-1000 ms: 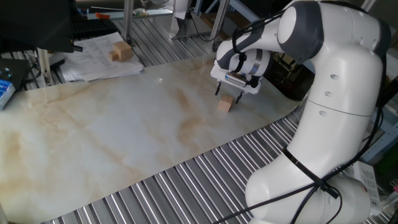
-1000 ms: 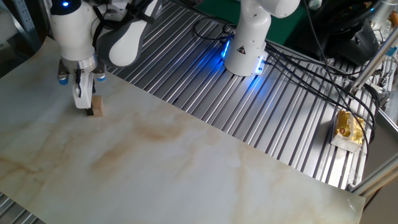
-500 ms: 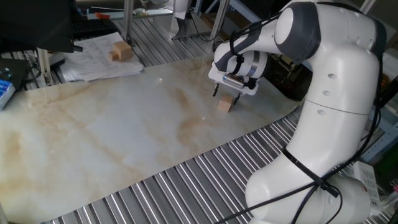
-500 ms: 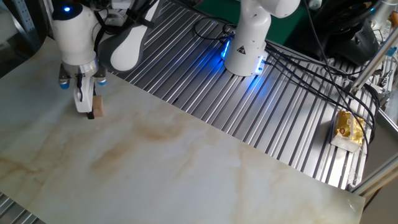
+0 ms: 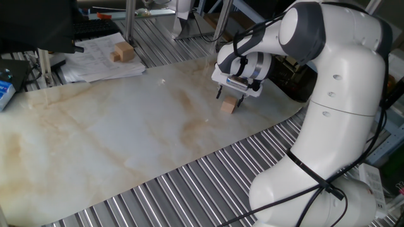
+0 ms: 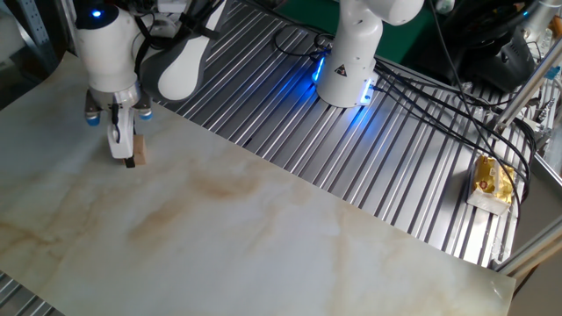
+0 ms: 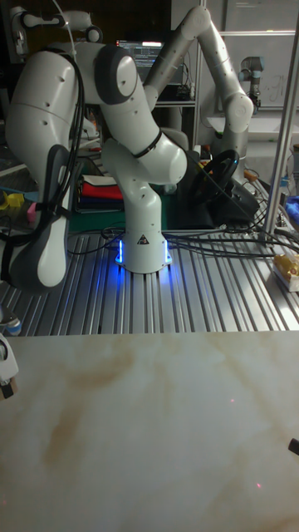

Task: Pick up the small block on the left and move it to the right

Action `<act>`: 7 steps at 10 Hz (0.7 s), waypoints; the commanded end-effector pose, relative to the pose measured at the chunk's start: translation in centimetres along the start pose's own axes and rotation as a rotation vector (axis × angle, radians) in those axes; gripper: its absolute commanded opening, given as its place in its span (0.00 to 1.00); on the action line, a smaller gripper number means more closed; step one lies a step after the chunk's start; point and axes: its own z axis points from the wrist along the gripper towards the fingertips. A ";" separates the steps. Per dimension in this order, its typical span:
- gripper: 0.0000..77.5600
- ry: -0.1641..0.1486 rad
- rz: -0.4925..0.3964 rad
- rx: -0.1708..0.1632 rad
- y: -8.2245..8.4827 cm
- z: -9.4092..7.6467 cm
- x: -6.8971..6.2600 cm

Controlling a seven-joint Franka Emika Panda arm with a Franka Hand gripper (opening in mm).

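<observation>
This is a robotics lab. A white robot arm (image 7: pixel 133 166) with a blue-lit base (image 6: pixel 342 83) stands bolted to a ribbed metal bench (image 6: pixel 413 175). Behind that base are a second arm (image 7: pixel 218 75), bundled black cables (image 6: pixel 457 96), a lit monitor (image 7: pixel 139 51) and a steering wheel.

One fixed view: high, beside arm's base, facing along marble-patterned sheet (image 5: pixel 113 139); gripper (image 5: pixel 231 96) at 1 o'clock.
Other fixed view: high, opposite side, facing arm's base (image 6: pixel 347 66) at 12 o'clock; gripper at 10 o'clock.
Tall fixed view: low, close, facing base head-on.
Shared: sheet, arm.
</observation>
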 end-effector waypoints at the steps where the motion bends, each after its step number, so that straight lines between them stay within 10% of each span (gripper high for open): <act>1: 1.00 -0.010 -0.038 -0.002 -0.1 -0.1 0.0; 7: 1.00 -0.013 0.024 0.000 -0.1 -0.1 0.0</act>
